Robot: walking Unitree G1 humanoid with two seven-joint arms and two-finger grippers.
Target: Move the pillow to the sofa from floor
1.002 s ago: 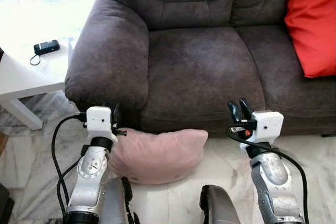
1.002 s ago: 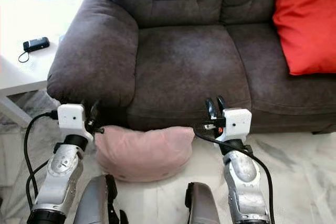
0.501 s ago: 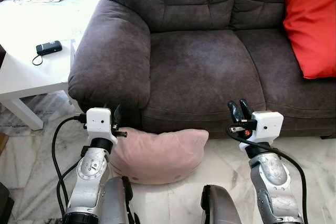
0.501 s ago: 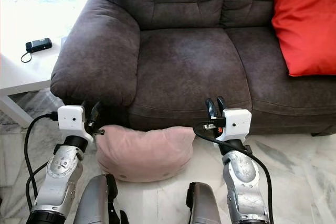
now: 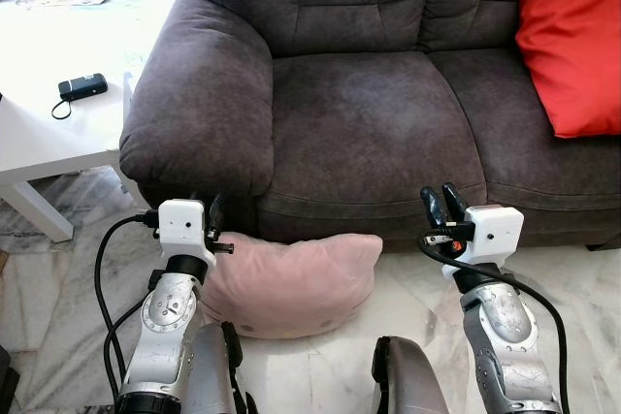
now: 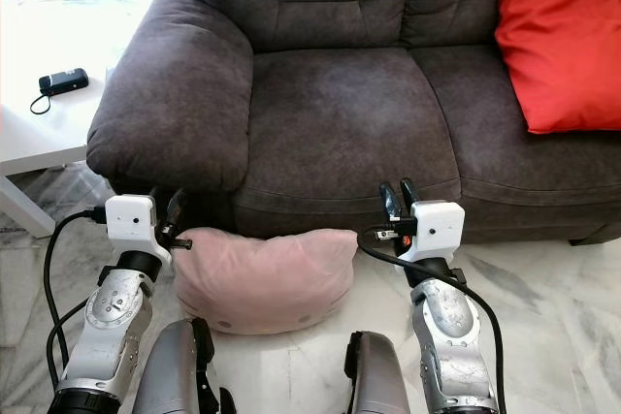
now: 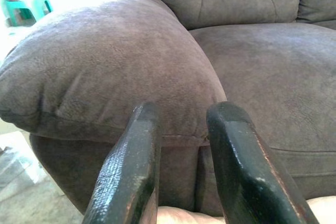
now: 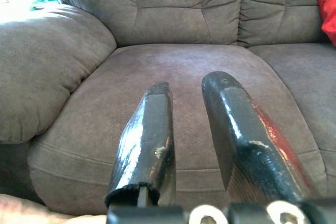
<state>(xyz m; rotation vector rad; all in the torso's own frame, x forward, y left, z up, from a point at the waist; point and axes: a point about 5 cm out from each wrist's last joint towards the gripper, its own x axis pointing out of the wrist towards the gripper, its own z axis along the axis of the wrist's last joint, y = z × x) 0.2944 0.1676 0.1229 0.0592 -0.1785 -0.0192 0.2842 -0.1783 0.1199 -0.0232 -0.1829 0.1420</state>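
A: Pink pillow [image 5: 291,273] is lying on the marble floor [image 5: 408,317], its back edge tucked against the sofa [image 5: 369,123] base, below the seat cushion.

B: Risks?

A: Judgement: a pinch w/ only one gripper is likely bunching soft fabric, so the pillow is sagging and slipping out; lifting too low is snagging it on the seat front.

B: Finger positions?

A: Left gripper [image 5: 214,212] is hovering over the pillow's left end; right gripper [image 5: 441,204] is hovering just beside its right end. Both pairs are parted slightly, gripping nothing, pillow lying below and between them.
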